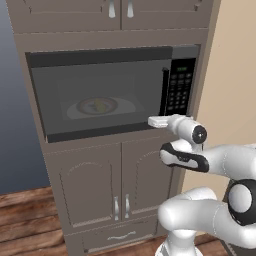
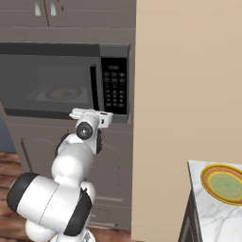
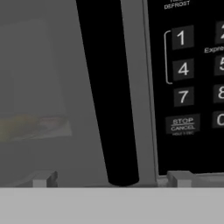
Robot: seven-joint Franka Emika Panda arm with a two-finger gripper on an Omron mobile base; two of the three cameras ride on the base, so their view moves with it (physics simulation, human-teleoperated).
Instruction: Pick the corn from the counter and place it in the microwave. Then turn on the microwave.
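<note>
The corn (image 1: pixel 100 105) lies on the plate (image 1: pixel 117 107) inside the microwave (image 1: pixel 105 90), seen dimly through the shut dark glass door: a small yellow cob, tapered, pale and blurred behind the glass. By my guess it is light, stiff and bumpy enough not to slip, best pinched across its middle (though no hold on it looks needed now, since it sits where the task wants it). What remains, I judge, is the keypad (image 1: pixel 179 87): hard flat buttons that want a short, square press with one fingertip, not a grasp. The claw (image 1: pixel 154 121) hangs spread wide and empty just before the lower right of the door, near the black bar handle (image 3: pixel 109 92) and the panel's STOP/CANCEL key (image 3: pixel 182 124)
</note>
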